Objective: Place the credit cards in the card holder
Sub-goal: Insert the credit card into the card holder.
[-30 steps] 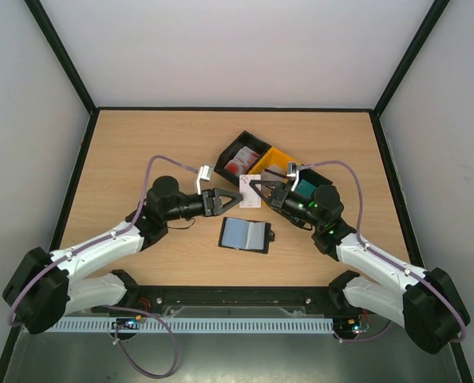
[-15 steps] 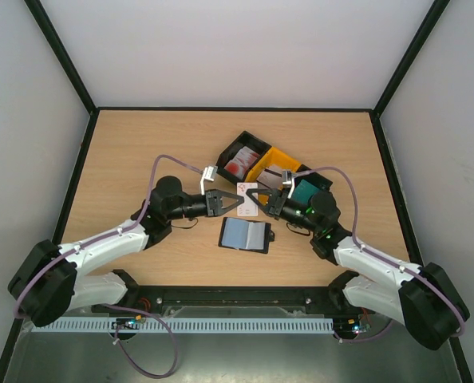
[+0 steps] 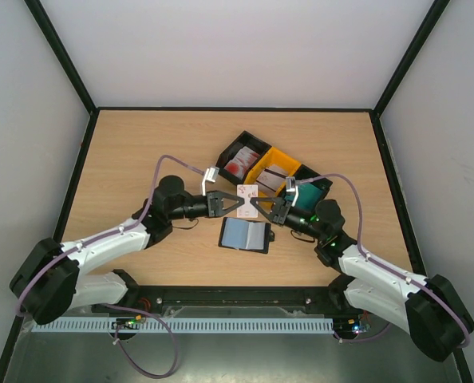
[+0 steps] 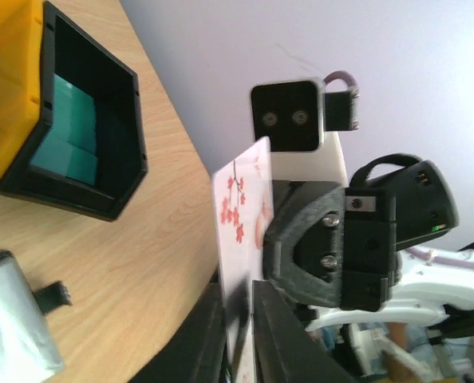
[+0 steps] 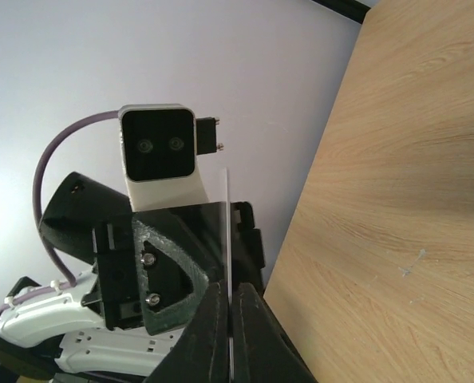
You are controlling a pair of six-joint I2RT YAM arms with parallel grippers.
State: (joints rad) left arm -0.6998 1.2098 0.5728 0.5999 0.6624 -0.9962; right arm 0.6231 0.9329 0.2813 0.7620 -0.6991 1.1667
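Observation:
A white credit card with red blotches (image 3: 247,194) is held upright above the table between both grippers. My left gripper (image 3: 241,202) reaches it from the left, and its jaws stand around the card's near edge (image 4: 241,207). My right gripper (image 3: 255,205) pinches the card from the right; in the right wrist view the card is edge-on (image 5: 226,231) between shut fingers (image 5: 213,327). The card holder (image 3: 244,234) lies open on the table just below them, grey-white inside up, its corner visible in the left wrist view (image 4: 13,319). More red-blotched cards (image 3: 238,165) and teal cards (image 3: 309,191) lie in trays.
Three trays stand in a diagonal row behind the grippers: a black tray (image 3: 245,144), a yellow tray (image 3: 282,157) and a black tray holding teal cards (image 4: 121,128). White walls edge the table (image 3: 141,152).
My right gripper carried the card down and left, towards the card holder. My left gripper nearly closed, and its jaws now stand around the card.

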